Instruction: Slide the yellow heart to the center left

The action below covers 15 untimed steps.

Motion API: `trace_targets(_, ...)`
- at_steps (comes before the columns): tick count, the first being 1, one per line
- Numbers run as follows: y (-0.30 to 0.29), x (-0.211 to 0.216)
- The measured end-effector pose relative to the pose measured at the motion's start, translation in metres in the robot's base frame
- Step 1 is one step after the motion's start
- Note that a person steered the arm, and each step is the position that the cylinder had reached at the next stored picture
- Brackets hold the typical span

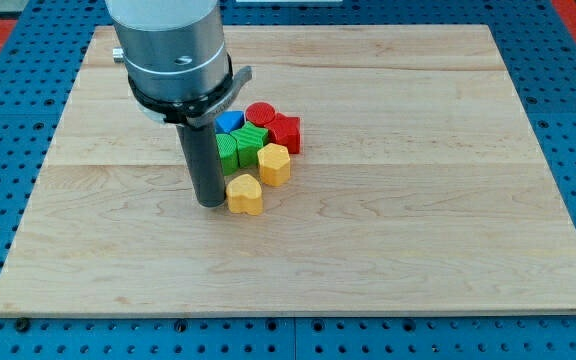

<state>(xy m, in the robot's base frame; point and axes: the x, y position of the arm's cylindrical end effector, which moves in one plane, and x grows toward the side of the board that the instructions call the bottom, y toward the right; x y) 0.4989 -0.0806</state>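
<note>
Seven small coloured blocks sat bunched a little toward the top edge of the pale wooden board (388,250), left of its middle, as the arm's dark rod stood among them. My tip (210,204) rested on the wood touching, or just beside, the left side of the yellow heart-shaped block (245,194), which lay at the bottom edge of the cluster. Just above it sat a yellow hexagonal block (274,164), then two green ribbed blocks (241,147), a blue block (230,121) partly hidden behind the rod, a red round block (260,113) and a red star-like block (285,132). The arm carried no gripper, so there was nothing to open or close: only the bare rod.

The heart still lay short of the middle of the left edge, and the tip appeared to stand on the wrong side for that push. A clean move would likely need the tip to round the heart along its bottom side, clear of the yellow hexagon, then press from the right edge's side, centred on the block so it would not spin away.
</note>
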Motion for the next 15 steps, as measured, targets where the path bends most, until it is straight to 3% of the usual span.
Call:
trace_targets(1, 0.064, 0.029)
trace_targets(4, 0.188, 0.02)
trace_targets(5, 0.181, -0.023)
trace_targets(7, 0.033, 0.016)
trace_targets(9, 0.078, 0.036)
trace_targets(10, 0.03, 0.077)
trace_targets(11, -0.027, 0.065)
trace_targets(13, -0.095, -0.07)
trace_targets(14, -0.099, -0.097)
trace_targets(15, -0.075, -0.076)
